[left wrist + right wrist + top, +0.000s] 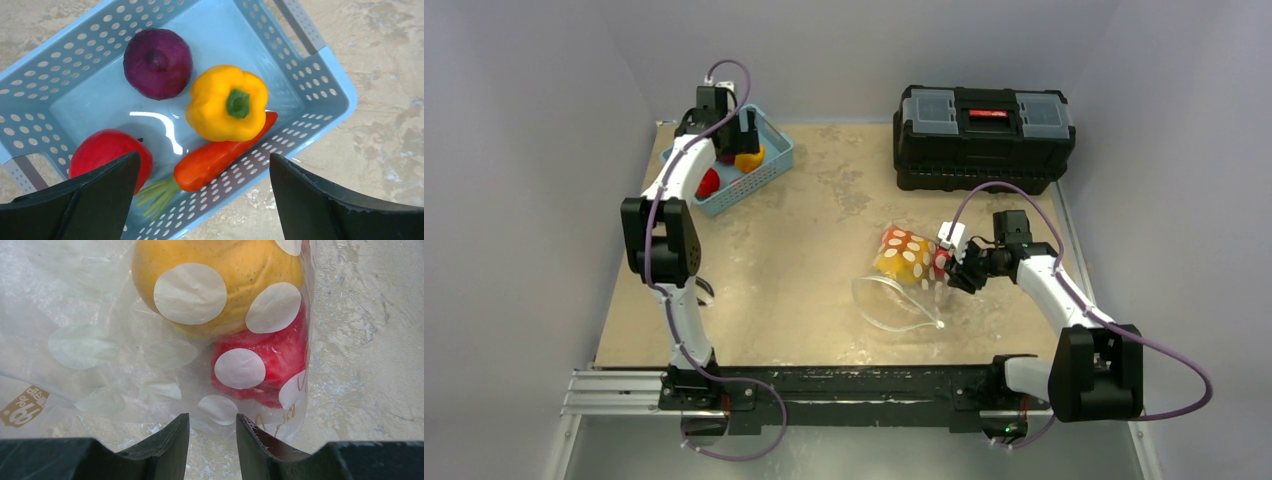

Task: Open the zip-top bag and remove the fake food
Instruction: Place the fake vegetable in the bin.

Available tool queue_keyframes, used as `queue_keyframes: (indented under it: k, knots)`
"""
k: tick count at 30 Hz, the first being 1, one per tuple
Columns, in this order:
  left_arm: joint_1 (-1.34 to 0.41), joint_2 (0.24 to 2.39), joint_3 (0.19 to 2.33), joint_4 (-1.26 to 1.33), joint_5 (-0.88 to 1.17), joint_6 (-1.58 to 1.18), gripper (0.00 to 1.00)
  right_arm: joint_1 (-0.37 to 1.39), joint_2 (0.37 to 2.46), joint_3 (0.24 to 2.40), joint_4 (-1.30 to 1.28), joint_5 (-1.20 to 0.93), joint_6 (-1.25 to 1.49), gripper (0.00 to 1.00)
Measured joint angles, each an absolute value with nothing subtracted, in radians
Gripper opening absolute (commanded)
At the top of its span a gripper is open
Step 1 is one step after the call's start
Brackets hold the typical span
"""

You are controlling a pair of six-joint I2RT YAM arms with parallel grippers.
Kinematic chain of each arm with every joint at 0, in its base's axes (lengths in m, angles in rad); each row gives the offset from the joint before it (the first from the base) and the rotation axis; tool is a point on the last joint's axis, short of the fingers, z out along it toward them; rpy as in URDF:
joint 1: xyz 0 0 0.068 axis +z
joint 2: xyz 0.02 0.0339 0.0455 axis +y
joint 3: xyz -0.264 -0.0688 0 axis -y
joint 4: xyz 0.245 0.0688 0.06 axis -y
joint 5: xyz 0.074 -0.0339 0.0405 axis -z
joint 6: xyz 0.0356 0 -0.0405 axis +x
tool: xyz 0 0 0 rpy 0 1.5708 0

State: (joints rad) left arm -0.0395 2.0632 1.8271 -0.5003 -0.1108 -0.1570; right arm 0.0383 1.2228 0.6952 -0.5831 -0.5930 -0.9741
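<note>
A clear, floppy plastic zip-top bag [902,292] with white dots lies on the sandy-coloured table [804,300]. It is nearer the right edge than the left, about halfway between the near and far edges. Its mouth gapes toward the near edge.

Some fake food is inside, bunched at the end away from the mouth. There is a round orange-yellow plastic fruit [240,260] and a shiny red piece [285,357] touching it.

The right gripper [212,424] sits right at that end of the bag. Its two black fingers are close together with only a thin gap, and the bag's edge lies just at their tips. I can see tabletop through the gap, so I think nothing is pinched. The plastic is clear, though, so I can't be sure.

The left gripper [204,162] hangs over a light-blue plastic basket with holes [320,75] in the far left corner. Its fingers are spread wide and hold nothing. In the basket lie a purple onion [157,62], a yellow pepper [220,115], an orange carrot [215,159] and a round red fruit [105,150]. A black plastic toolbox [984,125] sits in the far right corner.

The bag looks thin, soft and slippery. I think it will fold and slide instead of lifting flat. The flat end edge or the rim of the mouth seem the best places to pinch it. The food looks light, hard and smooth, so it may roll away once it is out.
</note>
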Motion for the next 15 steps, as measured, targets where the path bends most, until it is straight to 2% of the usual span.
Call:
queue_keyframes:
  k: [9, 15]
  knots:
    - [-0.039, 1.842, 1.636, -0.396, 0.036, -0.181, 1.0, 0.038, 1.223, 0.695, -0.583, -0.593, -0.983, 0.4]
    - [-0.025, 1.702, 1.489, -0.263, 0.231, -0.294, 1.0, 0.038, 1.222, 0.695, -0.583, -0.596, -0.994, 0.41]
